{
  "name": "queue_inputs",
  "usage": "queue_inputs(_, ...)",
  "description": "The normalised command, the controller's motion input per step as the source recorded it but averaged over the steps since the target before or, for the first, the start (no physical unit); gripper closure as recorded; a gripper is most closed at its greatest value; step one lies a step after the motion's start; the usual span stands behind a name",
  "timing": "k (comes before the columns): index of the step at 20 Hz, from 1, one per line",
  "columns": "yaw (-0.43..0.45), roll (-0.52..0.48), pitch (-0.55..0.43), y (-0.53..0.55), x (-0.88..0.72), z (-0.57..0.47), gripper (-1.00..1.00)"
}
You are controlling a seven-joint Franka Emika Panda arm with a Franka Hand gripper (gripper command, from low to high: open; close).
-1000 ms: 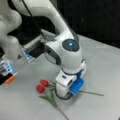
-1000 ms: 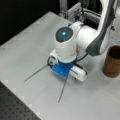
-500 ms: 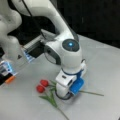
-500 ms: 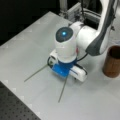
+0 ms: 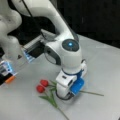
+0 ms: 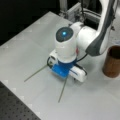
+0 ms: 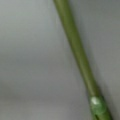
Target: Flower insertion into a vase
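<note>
The gripper [image 5: 65, 93] is lowered right down to the grey table [image 5: 105, 67], seen low centre in a front view, and again at centre in a front view [image 6: 65, 75]. Its fingertips are hidden under the white-and-blue hand, so whether the jaws are open, closed or clamped on a stem cannot be told.

Two flowers are lying flat on the table at the gripper. Their red heads [image 5: 42, 85] are seen side by side at about 9 o'clock from the gripper, with green leaves [image 5: 50, 98] spread at about 7 o'clock. One stem [image 5: 92, 93] is seen running out at 3 o'clock from under the hand; another stem [image 5: 62, 113] is seen running toward 5 o'clock at the frame's bottom. In a front view the two stem ends are seen fanning out from beneath the hand, one [image 6: 35, 73] toward 8 o'clock, one [image 6: 62, 90] toward 6 o'clock; the heads are hidden behind the arm there.

In the wrist view a green stem [image 7: 77, 52] is seen very close, slanting from 12 o'clock to 5 o'clock over the table, with a thicker node [image 7: 98, 105] near its lower end.

The vase [image 6: 113, 61] is stood upright at 3 o'clock in a front view, well apart from the gripper, cut by the frame edge. No flower is seen in it.
</note>
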Motion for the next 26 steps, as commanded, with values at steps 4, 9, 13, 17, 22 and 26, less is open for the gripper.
queue_inputs(4,-0.120,0.139,-0.039,-0.01,0.12,-0.06,-1.00)
queue_inputs(9,-0.120,0.141,-0.007,-0.02,0.14,-0.08,-1.00)
queue_inputs(13,-0.076,0.152,-0.031,-0.04,0.19,-0.12,-1.00)
queue_inputs(17,-0.064,0.154,-0.039,-0.04,0.22,-0.20,1.00)
queue_inputs(22,-0.060,0.133,0.001,-0.02,0.21,-0.20,1.00)
queue_inputs(26,-0.001,0.148,0.029,0.05,0.22,-0.21,1.00)
